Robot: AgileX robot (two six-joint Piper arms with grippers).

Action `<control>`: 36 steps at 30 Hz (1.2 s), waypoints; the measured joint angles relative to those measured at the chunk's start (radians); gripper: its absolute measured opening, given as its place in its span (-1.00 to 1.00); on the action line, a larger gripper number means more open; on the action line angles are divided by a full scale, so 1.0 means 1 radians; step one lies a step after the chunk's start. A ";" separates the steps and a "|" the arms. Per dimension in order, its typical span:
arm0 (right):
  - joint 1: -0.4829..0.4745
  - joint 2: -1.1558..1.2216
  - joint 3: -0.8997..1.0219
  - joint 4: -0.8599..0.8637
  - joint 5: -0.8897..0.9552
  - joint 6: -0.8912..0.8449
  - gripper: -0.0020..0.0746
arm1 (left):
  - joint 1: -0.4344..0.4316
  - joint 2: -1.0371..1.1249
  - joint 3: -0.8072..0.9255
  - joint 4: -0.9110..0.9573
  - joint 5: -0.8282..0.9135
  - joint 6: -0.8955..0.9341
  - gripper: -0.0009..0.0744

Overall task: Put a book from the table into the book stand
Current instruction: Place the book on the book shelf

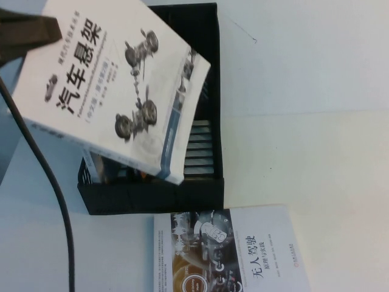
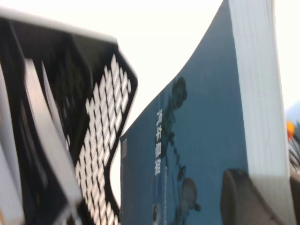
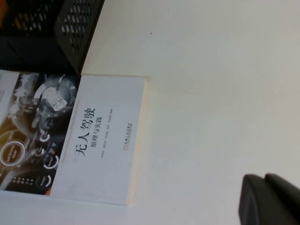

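Your left gripper (image 1: 27,33) sits in the upper left of the high view, pinching the book (image 1: 109,85) by one corner, and the book hangs tilted in the air over the left half of the book stand (image 1: 206,182), its lower edge crossing the stand's near wall at the lower centre of the frame. That corner grip is your first worry: in the left wrist view two dark fingers show at the lower right, one on each side of the book, so the book's whole weight hangs well away from the pinch, and a quick wrist turn could let it pivot or slip out. The second worry is alignment. The book lies angled across the stand rather than parallel to the dividers, so if you lower it as it is, I judge an edge will catch on a slatted wall or divider and either jam or push the stand along the table (image 1: 316,91). The stand looks to hold a dark item already at its lower left, though I cannot tell which slot. Your right gripper (image 3: 272,199) rests at the lower right of its own view, pressed together and holding nothing, above bare table near the second white book (image 1: 243,249), which lies touching the stand's front.
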 joint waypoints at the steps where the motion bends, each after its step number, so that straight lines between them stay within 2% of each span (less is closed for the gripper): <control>1: 0.000 0.000 0.000 0.000 -0.002 0.000 -0.95 | 0.000 0.000 -0.023 0.000 -0.016 -0.010 -0.67; 13: 0.000 0.000 0.000 0.000 -0.052 0.000 -0.95 | -0.007 0.145 -0.237 0.002 -0.041 -0.075 -0.67; 18: 0.000 0.000 0.000 0.000 -0.063 0.000 -0.95 | -0.080 0.194 -0.251 0.011 -0.129 -0.075 -0.67; 23: 0.000 0.000 0.000 0.000 -0.069 0.000 -0.95 | -0.212 0.232 -0.255 0.073 -0.259 -0.083 -0.67; 26: 0.000 0.000 0.000 0.000 -0.069 0.000 -0.95 | -0.261 0.244 -0.255 0.125 -0.321 -0.112 -0.67; 36: 0.000 0.000 0.000 0.003 -0.069 0.000 -0.95 | -0.282 0.260 -0.255 0.195 -0.393 -0.150 -0.67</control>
